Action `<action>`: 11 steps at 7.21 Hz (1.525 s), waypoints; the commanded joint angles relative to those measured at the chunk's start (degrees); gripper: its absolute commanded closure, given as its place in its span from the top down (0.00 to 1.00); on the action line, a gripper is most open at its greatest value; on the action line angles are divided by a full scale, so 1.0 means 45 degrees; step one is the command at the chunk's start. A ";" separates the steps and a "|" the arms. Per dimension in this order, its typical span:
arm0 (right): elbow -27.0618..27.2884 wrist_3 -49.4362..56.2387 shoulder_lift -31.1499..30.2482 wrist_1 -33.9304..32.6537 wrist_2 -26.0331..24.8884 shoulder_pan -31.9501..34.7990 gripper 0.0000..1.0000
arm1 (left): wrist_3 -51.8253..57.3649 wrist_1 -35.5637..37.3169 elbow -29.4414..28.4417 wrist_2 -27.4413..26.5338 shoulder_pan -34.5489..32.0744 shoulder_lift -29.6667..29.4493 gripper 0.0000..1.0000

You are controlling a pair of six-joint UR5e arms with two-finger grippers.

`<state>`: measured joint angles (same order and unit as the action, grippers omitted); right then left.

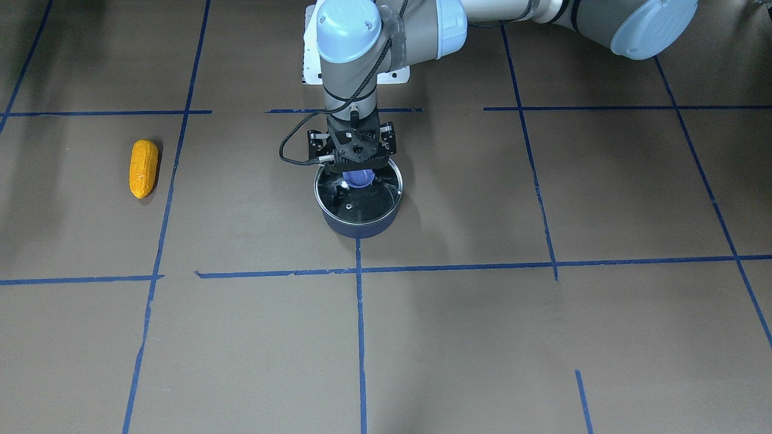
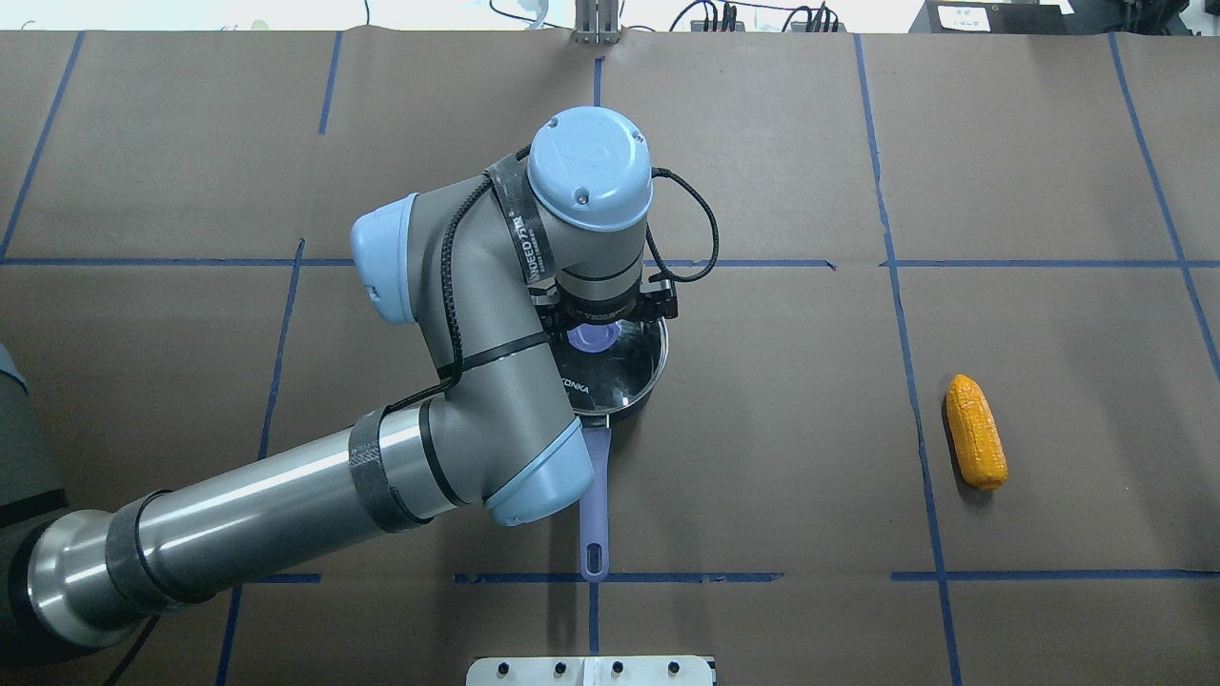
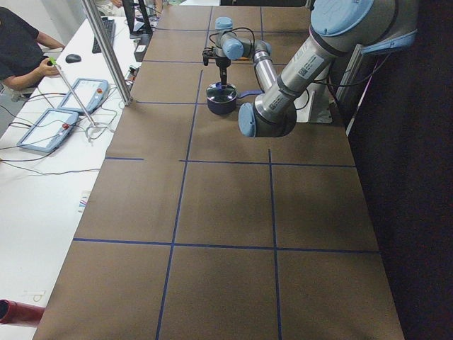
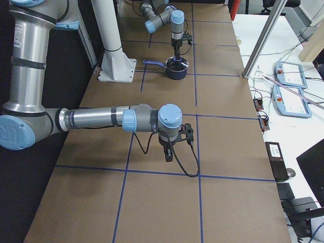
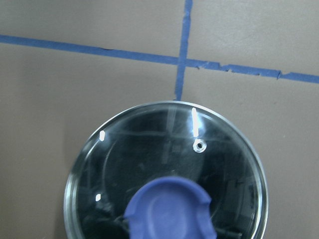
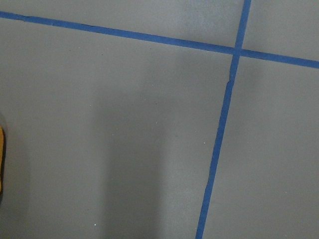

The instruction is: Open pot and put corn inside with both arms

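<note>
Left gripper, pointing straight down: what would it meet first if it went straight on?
The purple-blue knob of the round clear glass lid, which sits on the small dark navy saucepan. The left gripper hangs right over it; how close is unclear.

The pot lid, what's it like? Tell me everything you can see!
The lid is round, see-through glass with a shiny metal rim and a tiny hole near one side. A purple-blue knob sticks up from its middle. It lies flat and closed on the dark pot, so the black inside shows through it. The left gripper is right over the knob, but whether it is gripping it cannot be told.
</note>
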<state>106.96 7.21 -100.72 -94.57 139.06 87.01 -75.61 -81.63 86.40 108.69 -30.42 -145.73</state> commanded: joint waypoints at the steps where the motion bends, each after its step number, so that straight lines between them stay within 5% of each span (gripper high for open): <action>1: 0.0000 0.0000 0.0000 0.0000 -0.0005 0.0000 1.00 | 0.0083 -0.0082 -0.0332 -0.0052 0.0003 0.0002 0.97; 3: 0.0000 0.0000 0.0000 0.0000 0.0015 0.0000 1.00 | 0.0083 -0.0063 -0.0391 -0.0149 -0.0016 -0.0017 0.81; 7: 0.0000 -0.0019 0.0000 0.0000 -0.0005 0.0000 1.00 | 0.0083 0.0093 0.0171 -0.0188 -0.0055 0.0041 0.08; 9: 0.0000 -0.0019 0.0000 0.0000 -0.0005 0.0000 1.00 | 0.0180 0.1082 0.1980 -0.0150 -0.0618 0.0332 0.07; 11: -0.0019 -0.0039 0.0000 -0.0020 -0.0005 0.0000 1.00 | 0.1750 0.1285 0.5238 -0.0111 -0.1243 0.3405 0.06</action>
<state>106.90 7.06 -100.72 -94.59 139.04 87.01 -72.51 -76.60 101.57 108.08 -34.03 -138.00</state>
